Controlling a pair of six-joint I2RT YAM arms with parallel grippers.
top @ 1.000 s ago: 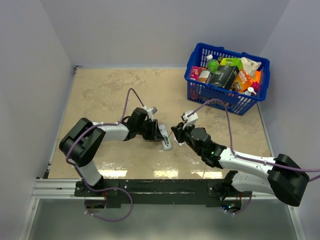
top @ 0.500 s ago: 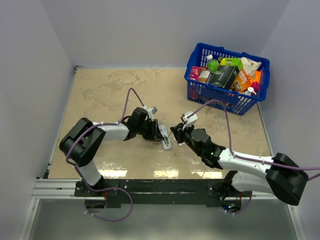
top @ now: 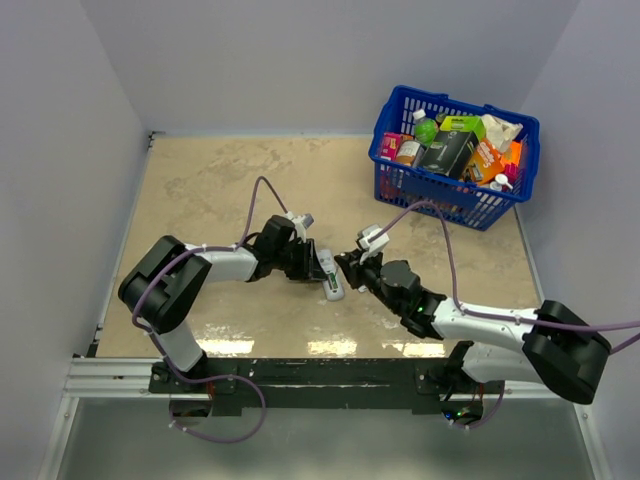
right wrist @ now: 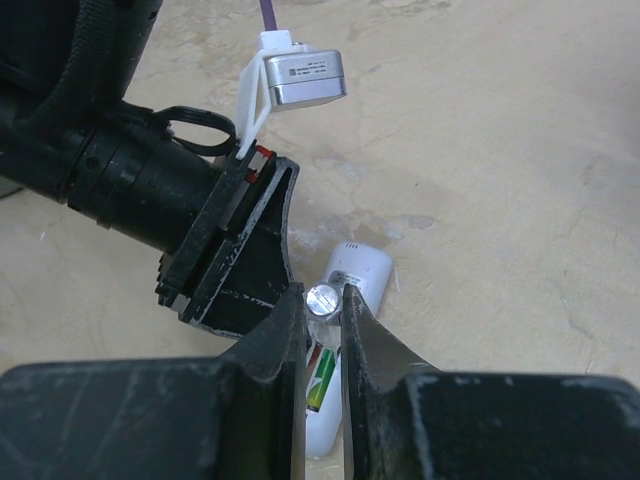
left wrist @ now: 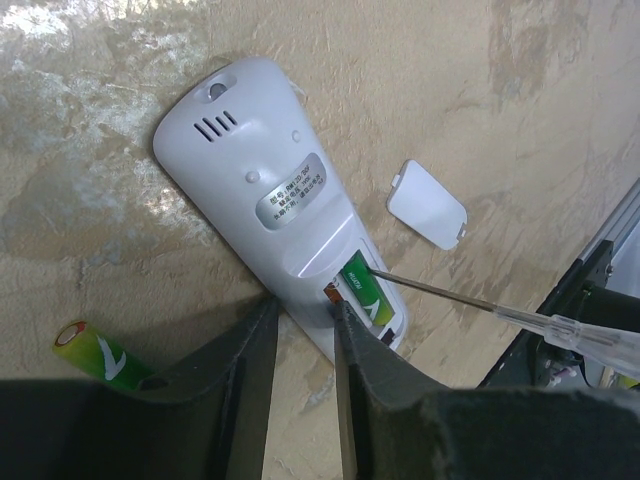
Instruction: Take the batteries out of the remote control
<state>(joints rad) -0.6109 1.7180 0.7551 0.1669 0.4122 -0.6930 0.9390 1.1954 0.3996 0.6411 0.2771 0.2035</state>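
Slim white rectangular remote control (left wrist: 262,190), back face up, near the middle of the tan marbled table (top: 200,170), a little toward the near edge. Bay at its lower end uncovered, one thin green cylindrical battery (left wrist: 366,294) seated inside. Another green battery with a yellowish end (left wrist: 98,351) loose on the table just beside the bay end, partly hidden by a finger of the left tool (left wrist: 305,325). Small white rectangular plastic cover (left wrist: 427,204) flat on the table near the remote's other long edge, not touching it.

Left tool narrow, pinched on the remote's bay end, one finger against the side wall, the other over the bay's rim. Right tool (right wrist: 322,302) nearly closed, clamped on the clear handle of a thin metal-shafted screwdriver (left wrist: 450,296), tip in the bay against the seated battery.

Open table beyond the remote toward the far wall and out to the left edge; less room on the near side, between the two forearms. Blue plastic basket of groceries (top: 430,190) well apart in the far right corner.

Against a second ago: right tool nudged closer to the remote, right forearm and elbow shifted left; left arm, remote and basket unmoved.
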